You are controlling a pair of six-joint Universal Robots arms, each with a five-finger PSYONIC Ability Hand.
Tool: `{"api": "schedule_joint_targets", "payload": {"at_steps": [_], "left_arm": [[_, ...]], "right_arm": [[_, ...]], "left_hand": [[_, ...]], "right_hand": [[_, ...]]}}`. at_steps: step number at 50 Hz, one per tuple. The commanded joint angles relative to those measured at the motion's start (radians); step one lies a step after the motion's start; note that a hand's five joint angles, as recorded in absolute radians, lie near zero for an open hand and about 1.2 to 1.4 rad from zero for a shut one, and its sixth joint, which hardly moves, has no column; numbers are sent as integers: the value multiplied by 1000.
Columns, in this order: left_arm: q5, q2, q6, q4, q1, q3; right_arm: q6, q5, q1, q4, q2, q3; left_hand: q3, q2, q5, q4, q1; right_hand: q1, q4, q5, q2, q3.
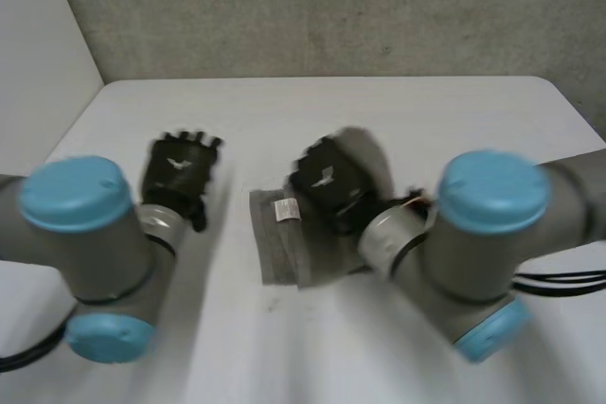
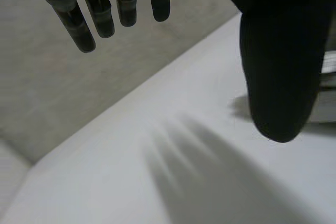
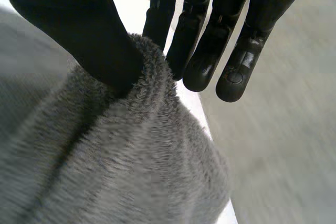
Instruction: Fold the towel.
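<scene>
A small grey towel with a white tag lies folded near the middle of the white table. My right hand sits over the towel's far right part, with a fold of cloth lifted. In the right wrist view this hand pinches a raised edge of the fluffy towel between its thumb and fingers. My left hand hovers over bare table to the left of the towel, apart from it. Its fingers and thumb are straight and hold nothing.
A rough concrete wall rises behind the table's far edge, and a pale wall stands at the left. Bare tabletop lies beyond the towel and to both sides. My two arms cover the table's near part.
</scene>
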State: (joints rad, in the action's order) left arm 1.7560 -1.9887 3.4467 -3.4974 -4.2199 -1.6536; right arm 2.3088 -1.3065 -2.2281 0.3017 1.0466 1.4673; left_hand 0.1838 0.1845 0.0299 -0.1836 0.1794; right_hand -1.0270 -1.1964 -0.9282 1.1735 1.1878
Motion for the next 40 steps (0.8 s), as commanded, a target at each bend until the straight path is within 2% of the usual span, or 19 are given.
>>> {"api": "schedule_joint_targets", "payload": {"at_steps": [1,5,6,7,8,9,11,12,13,14,15,17,20,23,25,28,30,34,40], "left_arm": [[-23,79,-4,3,-101,-51],[-62,96,-9,3,-101,-63],[-73,100,-12,3,-95,-66],[-73,100,-12,3,-95,-66],[-81,100,-12,3,-92,-67],[-81,100,-12,3,-92,-68],[-85,103,-12,1,-68,-54],[-85,103,-12,1,-68,-54],[-85,102,-14,0,-48,-42],[-85,99,-12,-3,-29,-23],[-85,99,-12,-3,-29,-23],[-84,94,-14,-3,-14,-2],[-82,83,-26,-2,21,43],[-81,68,-72,-2,60,83],[-79,54,-109,5,78,107],[-79,24,-178,24,124,149],[-82,-14,-240,73,170,192],[-84,-64,-310,132,199,225],[-72,-149,-377,199,212,245]], "right_arm": [[-106,72,-153,0,-114,-5],[-140,66,-160,-4,-148,-4],[-137,59,-157,-6,-139,2],[-137,59,-157,-6,-138,2],[-128,56,-156,-6,-122,13],[-127,56,-156,-6,-122,13],[-88,53,-136,6,-56,53],[-88,53,-136,7,-56,53],[-42,53,-105,8,-25,74],[19,53,-73,8,4,91],[20,53,-73,8,4,91],[171,56,-27,7,67,125],[247,59,-8,7,108,142],[402,53,62,5,173,171],[568,56,149,-7,211,180],[653,59,188,-9,225,180],[786,64,249,-32,236,166],[848,96,301,-101,234,133],[854,188,314,-222,112,29]], "left_hand": [[18,17,-3,-18,22],[18,17,-3,-18,22],[15,14,-6,-15,19],[15,14,-6,-15,19],[15,14,-6,-15,19],[15,14,-6,-15,19],[15,14,-6,-15,19],[15,14,-6,-15,19],[15,14,-6,-15,19],[18,17,-3,-18,22],[18,17,-3,-18,22],[18,17,-3,-18,22],[24,23,3,-24,28],[36,35,15,-36,40],[36,35,15,-36,40],[44,44,24,-45,49],[44,44,24,-45,49],[44,44,24,-45,49],[50,50,30,-50,55]], "right_hand": [[-369,-200,-294,223,209],[-369,-200,-294,223,209],[-181,-12,-106,35,21],[-179,-10,-104,33,19],[233,403,309,-380,-394],[237,407,313,-384,-398],[609,778,684,-755,-769],[610,780,686,-757,-771],[808,977,884,-954,-969],[852,1022,928,-999,-1013],[852,1022,928,-999,-1013],[852,1022,928,-999,-1013],[852,1022,928,-999,-1013],[852,1022,928,-999,-1013],[852,1022,928,-999,-1013],[852,1022,928,-999,-1013],[852,1022,928,-999,-1013],[852,1022,928,-999,-1013],[852,1022,928,-999,-1013]]}}
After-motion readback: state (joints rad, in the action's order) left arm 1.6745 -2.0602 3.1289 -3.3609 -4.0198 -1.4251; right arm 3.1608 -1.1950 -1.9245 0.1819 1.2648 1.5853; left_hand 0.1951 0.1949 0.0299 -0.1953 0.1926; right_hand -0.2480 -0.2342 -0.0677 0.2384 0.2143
